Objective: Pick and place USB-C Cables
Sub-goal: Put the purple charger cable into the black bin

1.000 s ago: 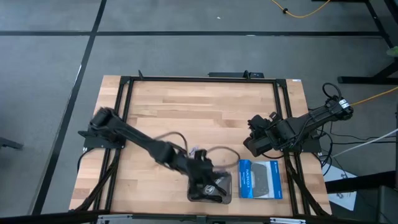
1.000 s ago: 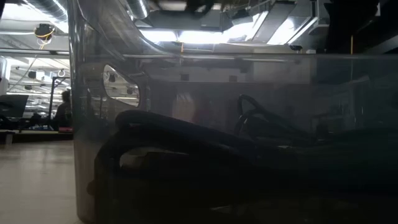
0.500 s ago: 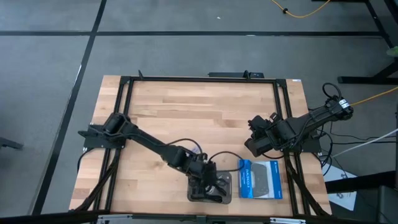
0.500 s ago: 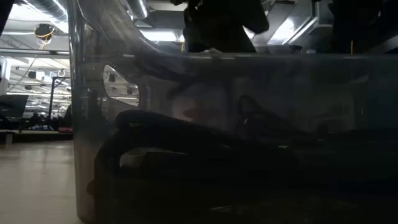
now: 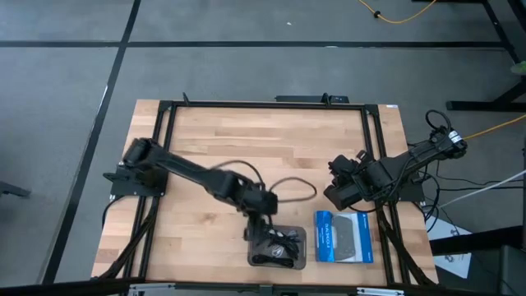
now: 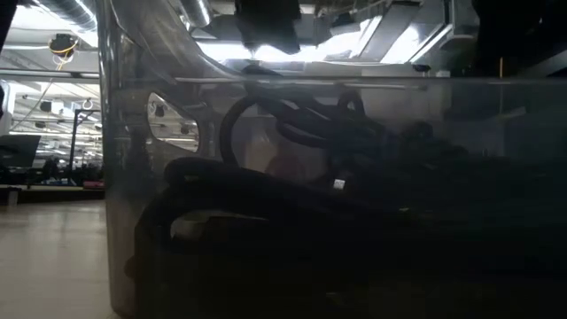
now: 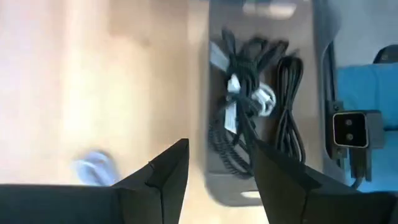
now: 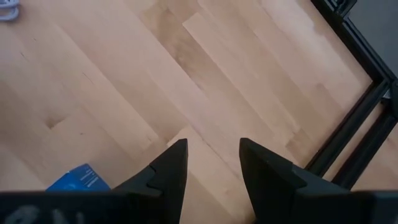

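USB-C cables [image 7: 249,112] in tray [image 7: 320,81], beyond left fingers [image 7: 168,171] (parted).

A robotics lab or workshop is suggested: a wooden table [image 5: 263,156] framed by black rails is set on grey carpet, and exposed ducts [image 6: 62,13] with strip lights are seen overhead.

No readable text — white marks on blue-and-grey box [image 5: 343,237] too small to make out.
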